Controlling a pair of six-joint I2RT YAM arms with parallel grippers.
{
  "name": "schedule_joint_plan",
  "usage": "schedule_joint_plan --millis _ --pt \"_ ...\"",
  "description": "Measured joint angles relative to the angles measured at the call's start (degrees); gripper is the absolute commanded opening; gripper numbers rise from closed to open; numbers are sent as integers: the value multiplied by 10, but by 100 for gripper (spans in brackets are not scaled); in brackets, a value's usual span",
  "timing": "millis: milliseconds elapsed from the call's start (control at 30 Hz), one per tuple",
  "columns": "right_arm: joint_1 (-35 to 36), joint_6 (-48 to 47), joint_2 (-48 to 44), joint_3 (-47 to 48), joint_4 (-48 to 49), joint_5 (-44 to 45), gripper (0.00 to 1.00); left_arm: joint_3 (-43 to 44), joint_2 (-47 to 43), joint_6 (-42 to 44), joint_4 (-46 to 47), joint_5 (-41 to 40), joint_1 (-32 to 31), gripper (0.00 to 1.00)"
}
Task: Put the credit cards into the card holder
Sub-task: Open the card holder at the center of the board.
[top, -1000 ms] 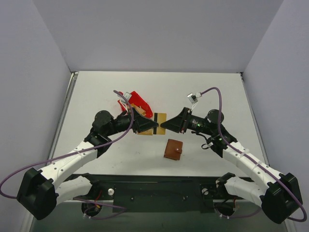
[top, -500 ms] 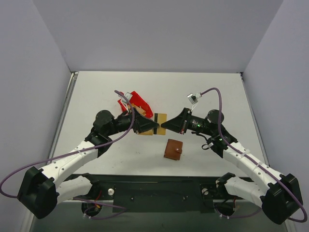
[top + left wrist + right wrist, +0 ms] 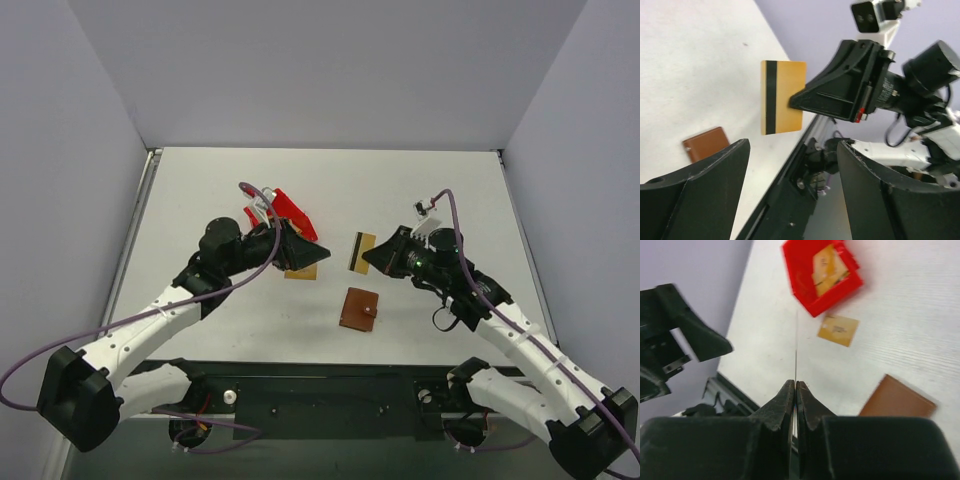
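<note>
My right gripper is shut on a gold credit card with a dark stripe, holding it upright in the air above the table. In the right wrist view this credit card shows edge-on between the closed fingertips. My left gripper is open and empty, just left of that credit card. The brown card holder lies shut on the table below the two grippers. Another credit card lies flat under the left gripper. More credit cards sit in the red bin.
The red bin stands tilted behind the left gripper, and in the right wrist view its rim is at the top. The black base rail runs along the table's near edge.
The left gripper opened and let go of the striped card. The right gripper shut on that card and carried it right, away from the left gripper.
</note>
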Motion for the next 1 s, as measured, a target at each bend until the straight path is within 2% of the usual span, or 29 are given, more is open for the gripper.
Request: schedule_joint_plan --millis 100,233,300,333,367,400,600,1000 --pt "0 -17 16 23 -78 63 0 28 12 43 -66 -36 -3 78" --pt "0 -24 86 41 -143 97 0 43 38 99 -126 -101 -27 67" --pt "4 -22 127 42 -162 99 0 43 54 117 -148 -125 -47 55" --pt "8 -19 144 42 -171 101 0 42 65 127 -157 -139 -61 46" --pt "13 -14 161 42 -179 104 0 42 73 129 -159 -146 -70 42" --pt "17 -10 171 42 -186 106 0 40 82 133 -158 -153 -80 32" --pt "44 18 196 42 -197 118 0 12 117 139 -145 -177 -120 2" --pt "74 87 214 41 -219 156 0 -45 197 131 -41 -189 -161 0"
